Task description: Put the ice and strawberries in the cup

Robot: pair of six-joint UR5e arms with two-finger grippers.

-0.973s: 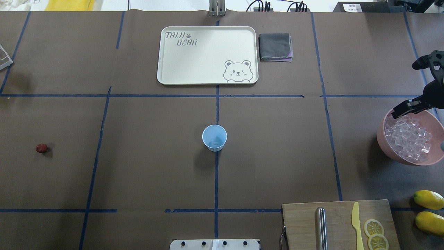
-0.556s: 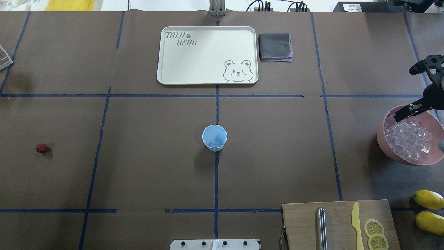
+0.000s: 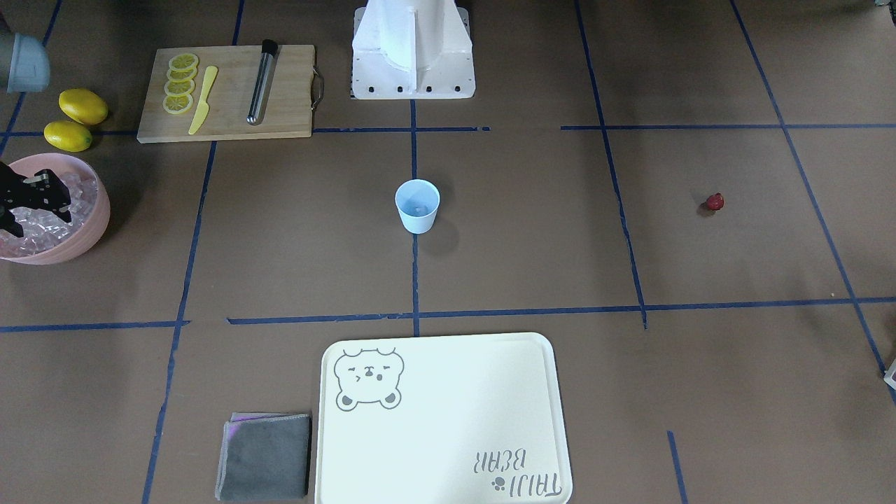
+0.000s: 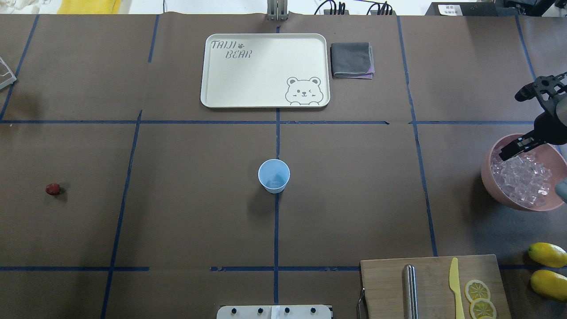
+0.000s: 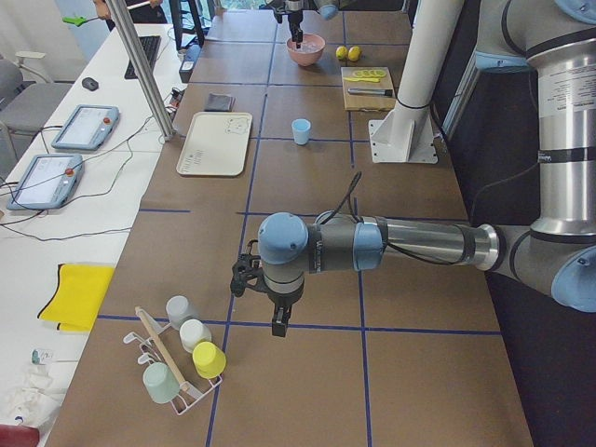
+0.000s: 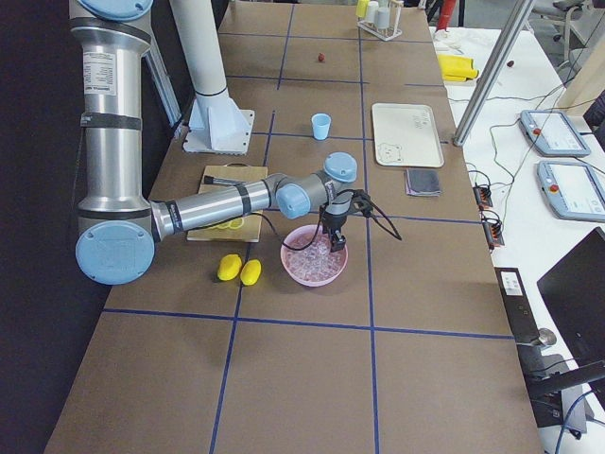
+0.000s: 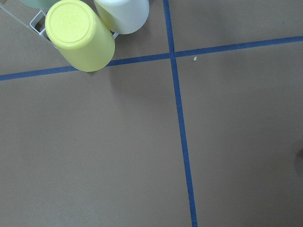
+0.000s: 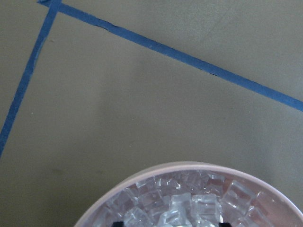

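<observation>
The pale-blue cup (image 4: 274, 175) stands upright at the table's middle; it also shows in the front view (image 3: 417, 205), with something clear in its bottom. The ice (image 4: 522, 177) fills a pink bowl (image 4: 487, 177) at the right edge. My right gripper (image 4: 509, 150) hangs over the bowl's far side, just above the ice (image 8: 180, 203); its fingertips (image 8: 118, 223) stand apart, so it is open. One dark-red strawberry (image 4: 52, 189) lies alone far left. My left gripper (image 5: 277, 326) shows only in the left side view, above bare table; I cannot tell whether it is open.
A cream bear tray (image 4: 266, 104) and folded grey cloth (image 4: 352, 60) lie at the far side. A cutting board (image 4: 385, 283) with knife, metal bar and lemon slices sits near right, beside two lemons (image 4: 548, 254). A rack of upturned cups (image 7: 80, 35) stands by my left gripper.
My right gripper has shifted slightly nearer and lower over the bowl's ice. The cup and the strawberry have not moved.
</observation>
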